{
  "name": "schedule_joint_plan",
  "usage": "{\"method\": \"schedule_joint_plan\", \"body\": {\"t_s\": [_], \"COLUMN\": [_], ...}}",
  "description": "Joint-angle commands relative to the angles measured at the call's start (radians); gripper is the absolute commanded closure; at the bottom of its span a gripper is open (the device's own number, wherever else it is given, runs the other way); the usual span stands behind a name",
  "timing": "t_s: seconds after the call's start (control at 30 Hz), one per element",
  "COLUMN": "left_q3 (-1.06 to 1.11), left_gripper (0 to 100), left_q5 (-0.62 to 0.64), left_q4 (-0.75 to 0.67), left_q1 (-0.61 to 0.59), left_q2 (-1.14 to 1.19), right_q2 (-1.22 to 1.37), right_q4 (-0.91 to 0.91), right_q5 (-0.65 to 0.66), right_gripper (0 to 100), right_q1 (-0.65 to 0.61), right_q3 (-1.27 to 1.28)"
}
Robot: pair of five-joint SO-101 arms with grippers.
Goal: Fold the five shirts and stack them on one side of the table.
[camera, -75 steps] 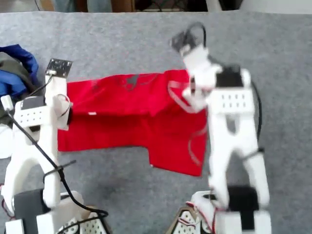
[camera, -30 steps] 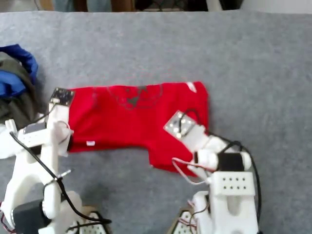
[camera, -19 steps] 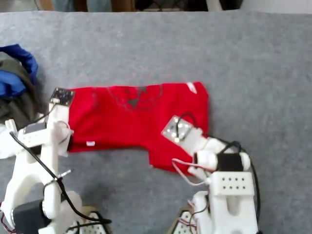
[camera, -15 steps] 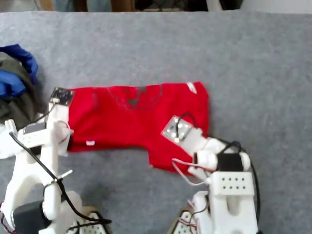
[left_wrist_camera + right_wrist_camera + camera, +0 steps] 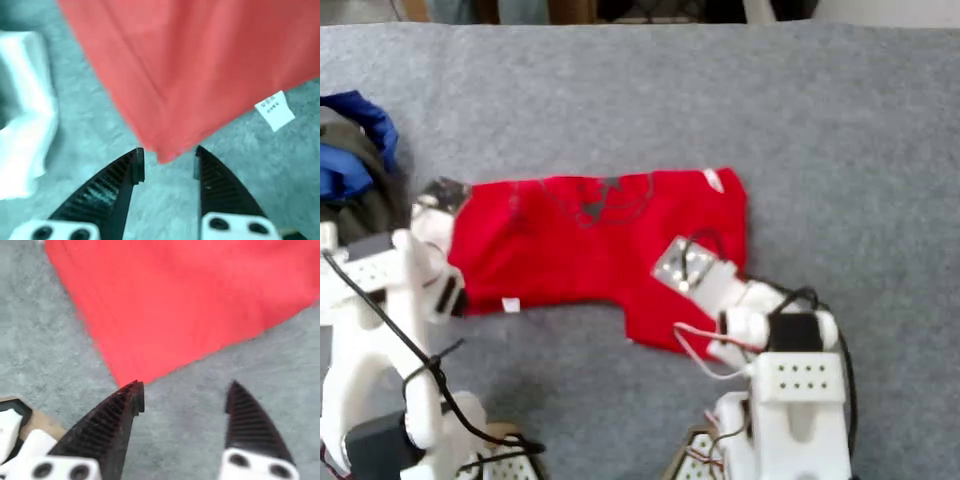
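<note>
1. The red shirt (image 5: 590, 250) lies half-folded mid-table (image 5: 840, 130).
2. Left end effector (image 5: 165, 156), spread, straddles its corner: advance deeper before closing, so both layers are caught.
3. Right end effector (image 5: 182, 390), spread wide beside the lower corner, needs the same.

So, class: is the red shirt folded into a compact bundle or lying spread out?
Neither: the red shirt lies folded in half across the grey table.

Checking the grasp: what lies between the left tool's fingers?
A corner of the red shirt, in the left wrist view; the left tool is open.
</note>
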Motion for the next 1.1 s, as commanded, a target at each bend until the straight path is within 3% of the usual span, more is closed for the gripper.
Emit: {"method": "schedule_joint_plan", "body": {"t_s": [0.0, 0.13, 0.23, 0.27, 0.4, 0.57, 0.87, 1.07], "left_q3": [-0.189, -0.351, -0.469, -0.503, -0.496, -0.449, -0.456, -0.524], "left_gripper": [80, 81, 93, 98, 97, 97, 97, 97], "left_q5": [-0.015, -0.052, -0.018, 0.035, 0.293, 0.468, 0.628, 0.652], "left_q4": [0.163, 0.247, 0.244, 0.236, 0.048, -0.226, -0.611, -0.598], "left_q1": [-0.019, -0.028, -0.018, -0.002, 0.076, 0.162, 0.153, 0.090], "left_q2": [-0.032, -0.032, -0.025, -0.020, 0.041, 0.230, 0.635, 0.701], "right_q2": [-0.001, 0.047, 0.194, 0.260, 0.555, 0.947, 1.655, 1.974], "right_q4": [0.017, 0.018, 0.011, 0.009, -0.055, -0.120, -0.126, -0.011], "right_q5": [0.003, -0.081, -0.146, -0.163, -0.259, -0.311, -0.488, -0.482], "right_gripper": [69.0, 80.4, 98.8, 98.0, 96.6, 97.9, 98.0, 98.1], "right_q1": [0.015, 0.017, 0.012, 0.012, 0.014, 0.008, -0.002, 0.058], "right_q3": [-0.154, -0.334, -0.467, -0.512, -0.699, -0.960, -1.517, -1.822]}}
